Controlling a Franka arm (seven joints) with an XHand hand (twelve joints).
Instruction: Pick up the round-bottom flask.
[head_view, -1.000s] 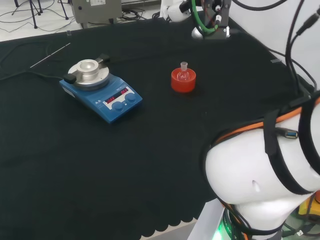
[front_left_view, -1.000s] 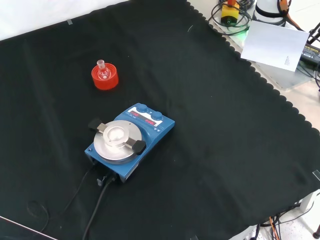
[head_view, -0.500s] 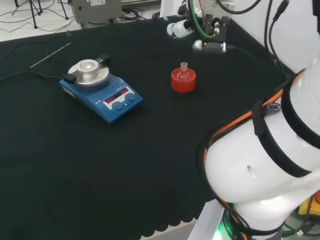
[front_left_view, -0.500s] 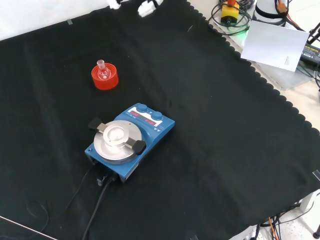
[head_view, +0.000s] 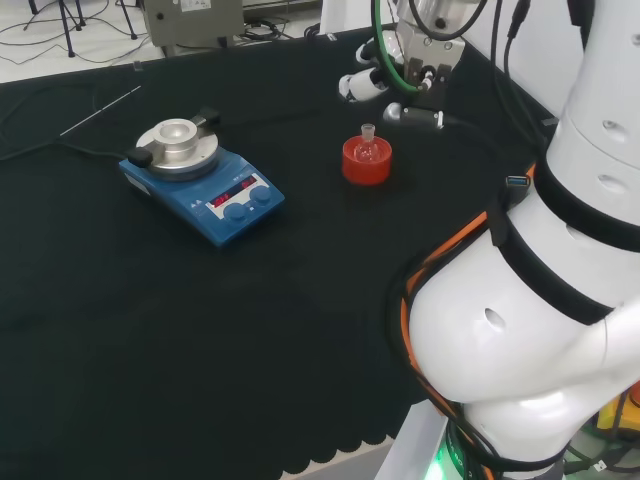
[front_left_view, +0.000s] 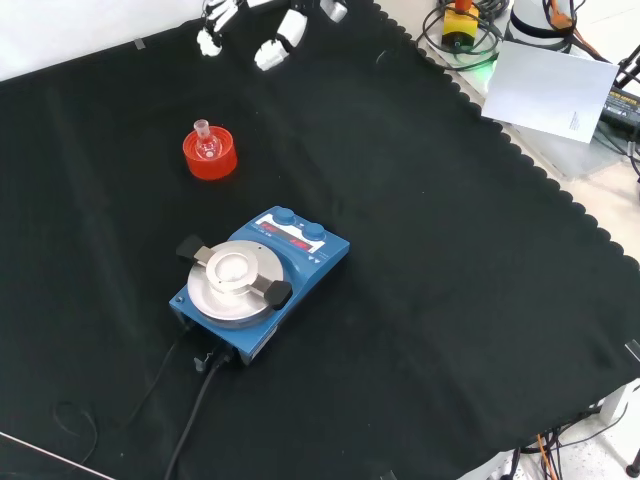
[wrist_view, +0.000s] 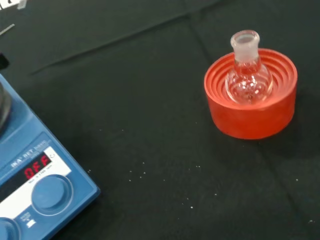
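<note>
A: Reaching phase. Hand (front_left_view: 268, 40) empty, fingers (front_left_view: 210, 38) spread and relaxed, well apart from the round-bottom flask (wrist_view: 247, 75). Flask sits upright in the red ribbed stand (wrist_view: 252, 112) on the tabletop (front_left_view: 450, 250), below and ahead of the hand.

B: Best approach?

A: Come down over the neck, pinch it just under the lip, lift straight up so the stand stays put. Blue stirrer plate (head_view: 205, 178) is well off to the side, no risk.

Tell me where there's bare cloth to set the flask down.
Front view: wide bare cloth right of the blue stirrer plate, out to the scalloped edge. Tighter between the stirrer and the red stand holding the flask.
</note>
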